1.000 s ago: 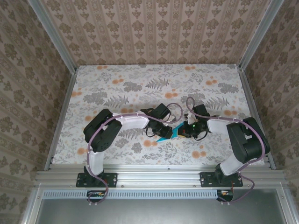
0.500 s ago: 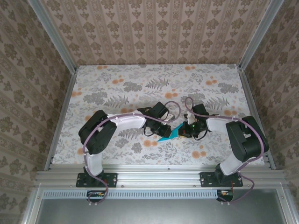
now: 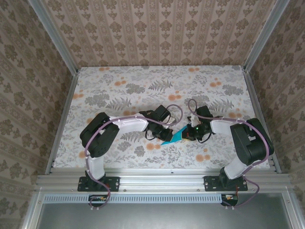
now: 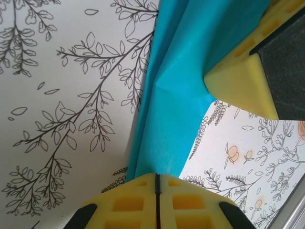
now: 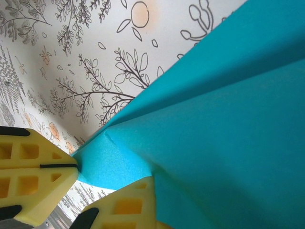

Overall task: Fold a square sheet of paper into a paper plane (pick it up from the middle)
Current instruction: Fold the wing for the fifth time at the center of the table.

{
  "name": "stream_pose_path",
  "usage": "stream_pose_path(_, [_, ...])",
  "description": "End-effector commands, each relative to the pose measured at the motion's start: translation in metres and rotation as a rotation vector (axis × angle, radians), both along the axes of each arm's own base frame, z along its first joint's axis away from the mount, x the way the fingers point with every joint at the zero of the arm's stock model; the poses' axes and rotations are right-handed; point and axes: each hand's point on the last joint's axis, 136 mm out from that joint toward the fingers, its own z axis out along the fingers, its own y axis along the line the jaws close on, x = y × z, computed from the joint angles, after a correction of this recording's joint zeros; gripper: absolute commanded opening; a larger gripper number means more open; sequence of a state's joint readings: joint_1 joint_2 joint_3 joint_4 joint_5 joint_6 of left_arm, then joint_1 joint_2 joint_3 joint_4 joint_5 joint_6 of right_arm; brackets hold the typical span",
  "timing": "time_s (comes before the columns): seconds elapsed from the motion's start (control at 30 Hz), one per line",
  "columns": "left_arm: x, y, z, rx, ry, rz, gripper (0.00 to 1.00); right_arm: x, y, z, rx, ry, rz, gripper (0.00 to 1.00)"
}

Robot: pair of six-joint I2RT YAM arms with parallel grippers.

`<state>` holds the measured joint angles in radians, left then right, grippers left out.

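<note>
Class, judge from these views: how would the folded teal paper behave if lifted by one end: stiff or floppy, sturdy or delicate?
Probably floppy: the paper buckles softly between the left gripper and right gripper. Likely light, as two fingertip pinches hold it. Its folded layers may stiffen it lengthwise.

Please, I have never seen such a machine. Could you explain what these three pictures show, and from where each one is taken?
These are two robot arms, fixed side by side at the near edge of a table with a flowered cover. One picture looks down from above and behind the arms. The other two come from small cameras on the wrists, so everything in them looks very close. The left gripper and the right gripper meet in the middle, and each is closed on the same folded teal-blue paper.
</note>
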<state>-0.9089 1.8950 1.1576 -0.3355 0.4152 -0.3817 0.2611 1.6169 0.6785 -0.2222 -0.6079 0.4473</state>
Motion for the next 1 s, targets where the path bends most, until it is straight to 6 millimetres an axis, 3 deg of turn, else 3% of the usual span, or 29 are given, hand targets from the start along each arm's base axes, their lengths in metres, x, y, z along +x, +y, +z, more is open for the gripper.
stream_pose_path(0.0, [-0.009, 0.009, -0.016, 0.043, 0.045, 0.000, 0.08, -0.007, -0.014, -0.016, -0.099, 0.046, -0.011, 0.01])
stream_pose_path(0.47, [-0.014, 0.013, -0.034, 0.081, 0.061, -0.005, 0.07, -0.005, -0.014, -0.010, -0.092, 0.033, -0.021, 0.03])
stream_pose_path(0.77, [-0.016, 0.027, -0.056, 0.160, 0.060, 0.000, 0.06, -0.002, -0.012, 0.012, -0.072, -0.008, -0.024, 0.17])
stream_pose_path(0.97, [-0.016, 0.035, -0.065, 0.194, 0.055, 0.010, 0.05, -0.007, -0.022, 0.033, -0.109, -0.041, -0.019, 0.29])
